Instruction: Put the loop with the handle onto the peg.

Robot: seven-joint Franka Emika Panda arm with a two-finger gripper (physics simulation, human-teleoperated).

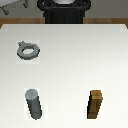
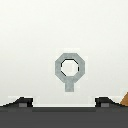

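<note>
The loop with the handle (image 1: pixel 27 51) is a flat grey ring lying on the white table at the exterior view's left, its stubby tab pointing to the far left. The peg (image 1: pixel 34 104) stands upright nearer the front, on the same side. In the wrist view the ring (image 2: pixel 69 67) lies flat well below the camera, apart from the fingers. My gripper (image 2: pixel 63 102) is open and empty; its two dark fingertips (image 2: pixel 22 102) stand wide apart. The gripper shows partly at the exterior view's top left corner.
A brown rectangular wooden block (image 1: pixel 96 105) stands at the front on the exterior view's right. The robot's dark base (image 1: pixel 62 11) is at the table's far edge. A brown corner (image 2: pixel 124 99) shows at the wrist view's edge.
</note>
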